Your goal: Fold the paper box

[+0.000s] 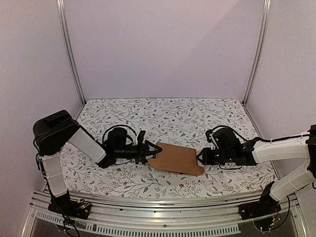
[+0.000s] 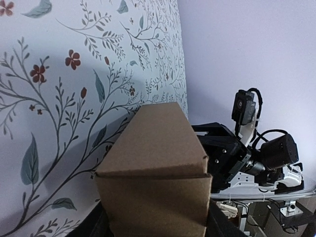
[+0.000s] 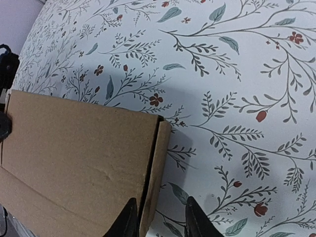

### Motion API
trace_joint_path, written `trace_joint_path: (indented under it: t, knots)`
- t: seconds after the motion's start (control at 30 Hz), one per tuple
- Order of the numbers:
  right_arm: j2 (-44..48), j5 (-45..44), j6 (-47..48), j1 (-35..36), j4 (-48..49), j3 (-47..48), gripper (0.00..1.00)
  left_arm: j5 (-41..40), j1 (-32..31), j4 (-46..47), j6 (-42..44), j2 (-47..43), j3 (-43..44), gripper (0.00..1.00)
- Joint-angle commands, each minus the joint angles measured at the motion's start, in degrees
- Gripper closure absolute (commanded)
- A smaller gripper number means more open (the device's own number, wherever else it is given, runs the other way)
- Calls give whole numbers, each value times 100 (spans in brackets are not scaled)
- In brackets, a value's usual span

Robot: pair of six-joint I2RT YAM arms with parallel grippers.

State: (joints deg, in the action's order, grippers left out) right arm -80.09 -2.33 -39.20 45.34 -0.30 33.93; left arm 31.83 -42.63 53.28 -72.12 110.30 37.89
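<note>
The paper box (image 1: 175, 158) is a plain brown, flattish oblong box lying on the floral table between my two grippers. My left gripper (image 1: 146, 151) is at its left end. In the left wrist view the box (image 2: 153, 168) fills the gap between the two dark fingers (image 2: 222, 228), so the gripper (image 2: 154, 231) is shut on that end. My right gripper (image 1: 201, 159) is at the box's right end. In the right wrist view the gripper (image 3: 159, 222) is open and straddles the upright end flap (image 3: 157, 168) of the box (image 3: 74, 153); the right finger (image 3: 196, 219) stands clear of it.
The floral cloth (image 1: 168, 116) covers the table. White walls with metal posts (image 1: 70, 54) close in the back and sides. An aluminium rail (image 1: 163, 215) runs along the near edge. The right arm (image 2: 256, 158) shows behind the box in the left wrist view.
</note>
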Motion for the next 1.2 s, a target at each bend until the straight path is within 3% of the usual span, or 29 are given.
trace_joint_path:
  t: [0.0, 0.1, 0.2, 0.43, 0.63, 0.8, 0.87, 0.9, 0.93, 1.17]
  knots:
    - [624, 99, 692, -9, -607, 114, 61, 165, 184, 114, -171, -50, -81, 81]
    - [998, 163, 1075, -9, -833, 181, 45, 231, 194, 152, -272, -125, -149, 83]
    - [1298, 414, 1432, -6, -1007, 229, 39, 276, 211, 386, -507, -162, -279, 85]
    - [2031, 857, 2214, 89, -1339, 291, 36, 351, 242, 1036, -1244, -209, -683, 91]
    - [2523, 499, 3270, 772, -1226, 268, 34, 469, 247, 1579, -1974, -280, -1047, 97]
    - [2604, 265, 4560, 1428, -1266, 412, 26, 732, 259, 2153, -2527, -374, -1372, 100]
    - [2627, 260, 5009, 1517, -1319, 484, 15, 891, 279, 2403, -2738, -422, -1510, 100]
    - [2636, 259, 5241, 1547, -1392, 554, 4, 943, 284, 2578, -2851, -456, -1603, 100]
    - [2639, 264, 5358, 1570, -1457, 626, 1, 992, 297, 2742, -2960, -493, -1696, 100]
    - [2935, 452, 6300, 1846, -1794, 733, 1, 1466, 387, 3062, -3318, -1147, -2029, 100]
